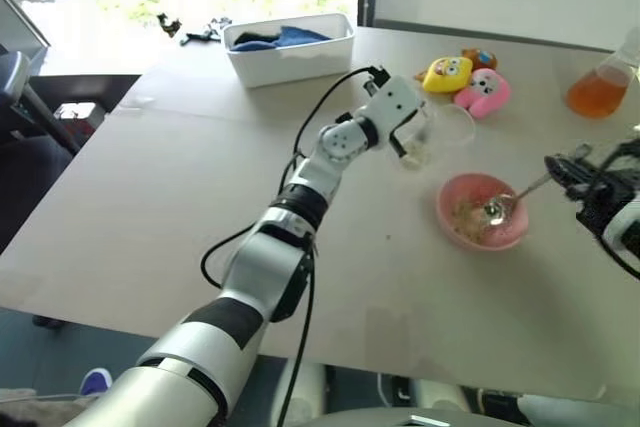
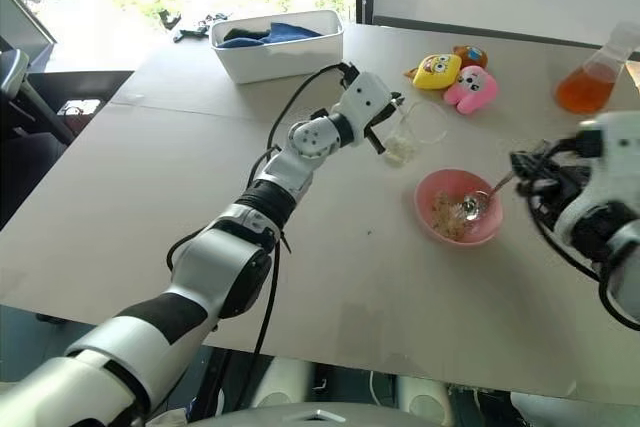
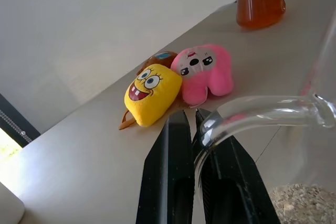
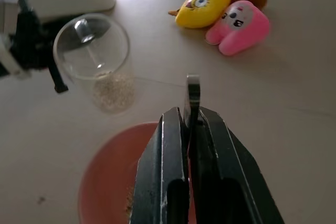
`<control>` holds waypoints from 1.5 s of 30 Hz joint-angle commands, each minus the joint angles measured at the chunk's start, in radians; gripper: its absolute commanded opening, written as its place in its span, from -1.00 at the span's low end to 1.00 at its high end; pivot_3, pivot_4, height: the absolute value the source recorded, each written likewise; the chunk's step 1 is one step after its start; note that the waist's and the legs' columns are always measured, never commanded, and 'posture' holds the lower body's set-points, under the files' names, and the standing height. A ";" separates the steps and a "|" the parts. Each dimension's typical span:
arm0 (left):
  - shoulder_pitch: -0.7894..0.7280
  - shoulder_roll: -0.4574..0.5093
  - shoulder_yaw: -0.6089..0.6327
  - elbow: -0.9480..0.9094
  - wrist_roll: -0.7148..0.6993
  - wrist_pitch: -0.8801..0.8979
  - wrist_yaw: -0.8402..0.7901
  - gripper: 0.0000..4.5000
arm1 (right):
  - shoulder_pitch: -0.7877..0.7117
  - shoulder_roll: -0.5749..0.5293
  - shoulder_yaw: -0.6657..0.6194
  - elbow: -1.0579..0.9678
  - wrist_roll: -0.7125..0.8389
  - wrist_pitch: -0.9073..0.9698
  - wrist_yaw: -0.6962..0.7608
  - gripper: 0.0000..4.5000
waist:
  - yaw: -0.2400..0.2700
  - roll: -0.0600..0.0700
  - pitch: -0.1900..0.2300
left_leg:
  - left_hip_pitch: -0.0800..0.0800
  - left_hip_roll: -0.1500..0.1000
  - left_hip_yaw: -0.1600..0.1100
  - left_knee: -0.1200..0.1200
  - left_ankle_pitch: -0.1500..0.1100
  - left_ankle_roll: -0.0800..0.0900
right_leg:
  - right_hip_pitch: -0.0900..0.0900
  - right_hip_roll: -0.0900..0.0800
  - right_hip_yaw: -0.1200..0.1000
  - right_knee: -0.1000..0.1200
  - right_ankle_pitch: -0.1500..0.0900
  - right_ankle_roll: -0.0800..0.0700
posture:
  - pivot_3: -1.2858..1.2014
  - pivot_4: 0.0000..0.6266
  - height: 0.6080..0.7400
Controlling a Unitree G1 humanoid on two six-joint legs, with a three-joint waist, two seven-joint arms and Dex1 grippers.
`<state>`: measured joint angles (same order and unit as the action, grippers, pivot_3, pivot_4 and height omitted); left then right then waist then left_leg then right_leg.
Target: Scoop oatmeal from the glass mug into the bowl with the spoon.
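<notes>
Silver spoon [image 2: 487, 196], clenched in your right hand [image 2: 527, 169], dips its head into the bowl [image 2: 457, 206]; the mug [image 2: 408, 137], gripped by your left hand [image 2: 380, 137], stands just beyond, toward the table's far edge.

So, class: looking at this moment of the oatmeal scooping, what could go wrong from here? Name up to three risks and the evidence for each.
1. The right end effector pinches the spoon at the far end of its thin handle, so it may twist or slip.
2. The spoon head sits over the pink bowl; a careless lift could nudge the light bowl or flick oatmeal out.
3. The left end effector clamps the glass mug only by its handle, so the mug could tip.
</notes>
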<state>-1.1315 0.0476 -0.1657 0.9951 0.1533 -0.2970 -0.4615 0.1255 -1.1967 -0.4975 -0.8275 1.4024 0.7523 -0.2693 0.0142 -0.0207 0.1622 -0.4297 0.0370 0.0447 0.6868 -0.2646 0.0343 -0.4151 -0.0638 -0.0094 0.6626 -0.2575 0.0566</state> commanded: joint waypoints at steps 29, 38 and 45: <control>0.173 0.026 0.054 -0.463 -0.118 0.219 0.004 -0.99 | -0.579 0.421 0.298 0.257 -0.024 -0.172 -0.014 -1.00 | -0.001 0.000 0.000 | 0.000 0.000 0.001 0.002 0.002 -0.003 | 0.000 0.001 0.005 0.001 0.001 0.001 | 0.03 -0.52 1.00; 0.272 0.030 0.078 -0.590 -0.154 0.327 0.028 -1.00 | -0.671 0.568 0.482 0.382 -0.314 -0.130 0.172 0.38 | 0.000 0.001 -0.001 | 0.000 0.000 0.001 0.002 0.002 -0.004 | 0.000 0.001 0.005 0.001 0.001 0.001 | 0.03 -0.52 1.00; 0.357 0.053 0.167 -0.619 -0.225 0.383 0.061 -1.00 | -0.507 0.503 0.376 0.168 -0.326 -0.158 0.403 0.98 | 0.003 0.001 -0.001 | -0.001 -0.001 -0.001 0.002 0.002 -0.004 | 0.000 0.001 0.004 0.001 0.001 0.001 | 0.03 -0.52 1.00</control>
<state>-0.7863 0.0939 -0.0448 0.4315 -0.0277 0.0843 -0.4230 -0.4265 -0.6994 -0.0372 -0.5466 1.0547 0.6510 0.0353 0.0170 -0.0197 0.1612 -0.4309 0.0366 0.0431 0.6884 -0.2625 0.0308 -0.4148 -0.0629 -0.0048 0.6626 -0.2568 0.0577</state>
